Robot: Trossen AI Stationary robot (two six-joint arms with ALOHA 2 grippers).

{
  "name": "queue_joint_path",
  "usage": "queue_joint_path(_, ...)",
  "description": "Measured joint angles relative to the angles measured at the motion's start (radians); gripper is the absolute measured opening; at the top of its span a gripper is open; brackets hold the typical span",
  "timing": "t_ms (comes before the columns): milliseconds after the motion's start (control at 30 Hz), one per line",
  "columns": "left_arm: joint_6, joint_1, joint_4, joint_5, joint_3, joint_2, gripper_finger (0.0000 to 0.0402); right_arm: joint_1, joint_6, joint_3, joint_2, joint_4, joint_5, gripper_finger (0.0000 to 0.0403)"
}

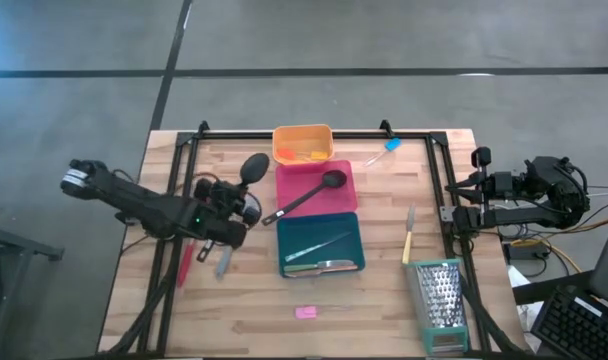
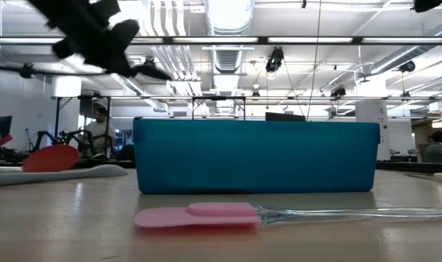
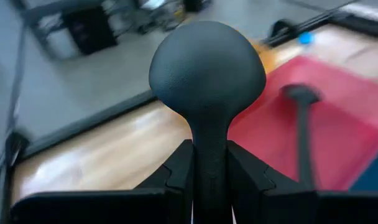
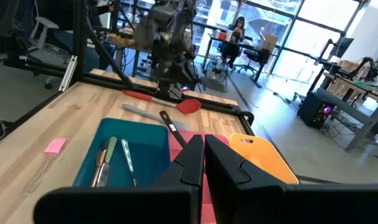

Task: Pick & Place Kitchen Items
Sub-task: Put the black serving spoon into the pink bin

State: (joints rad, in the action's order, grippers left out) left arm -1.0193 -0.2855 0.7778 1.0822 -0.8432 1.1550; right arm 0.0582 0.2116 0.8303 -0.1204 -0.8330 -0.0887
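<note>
Two arms in the shot, only one busy. Left arm reaches in from the left edge, stretched across the left side of the surface [image 1: 384,300], with the left gripper [image 1: 246,190] up off the wood and pinching the handle of a black spoon [image 3: 207,74]. The wrist view shows it well: both fingers [image 3: 170,177] squeeze the stem and the round bowl sticks out past the tips, pointing toward the far edge. In the low view the arm hangs well above the surface.

Right arm is folded up at the right edge, outside the frame rail, with the right gripper [image 4: 203,163] pressed together and holding nothing.

Where the rest sits:
- second black spoon [image 1: 306,197] lies diagonally on the pink tray [image 1: 342,200] in the middle
- orange tray [image 1: 302,132] at the far edge, just beyond the pink one
- teal tray [image 1: 356,232] on the near side, with knives inside
- red spatula [image 1: 187,264] and grey spoon [image 1: 224,262] on the wood under the left arm
- yellow-handled knife [image 1: 408,243] right of the teal tray
- box grater [image 1: 442,298] in the near right corner
- small pink piece [image 1: 305,312] on the wood near the front edge
</note>
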Motion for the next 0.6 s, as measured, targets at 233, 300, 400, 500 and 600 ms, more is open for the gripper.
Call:
queue_joint_path(233, 0.581, 0.116, -0.280, -0.265, -0.171, 0.013, 0.0068, 0.000, -0.001, 0.000, 0.000, 0.000, 0.000, 0.0008)
queue_joint_path(300, 0.661, 0.166, -0.299, -0.394, -0.220, 0.035, 0.0068, 0.000, 0.000, 0.000, 0.000, 0.000, 0.000, 0.0008)
queue_joint_path(400, 0.729, 0.237, -0.283, -0.516, -0.289, 0.081, 0.0068, 0.000, -0.001, 0.000, 0.000, 0.000, 0.000, 0.0008)
queue_joint_path(500, 0.753, 0.304, -0.235, -0.602, -0.353, 0.138, 0.0068, 0.000, -0.002, 0.000, 0.000, 0.000, 0.000, 0.0008)
queue_joint_path(600, 0.759, 0.354, -0.195, -0.665, -0.402, 0.206, 0.0068, 0.000, 0.000, 0.000, 0.000, 0.000, 0.000, 0.0008)
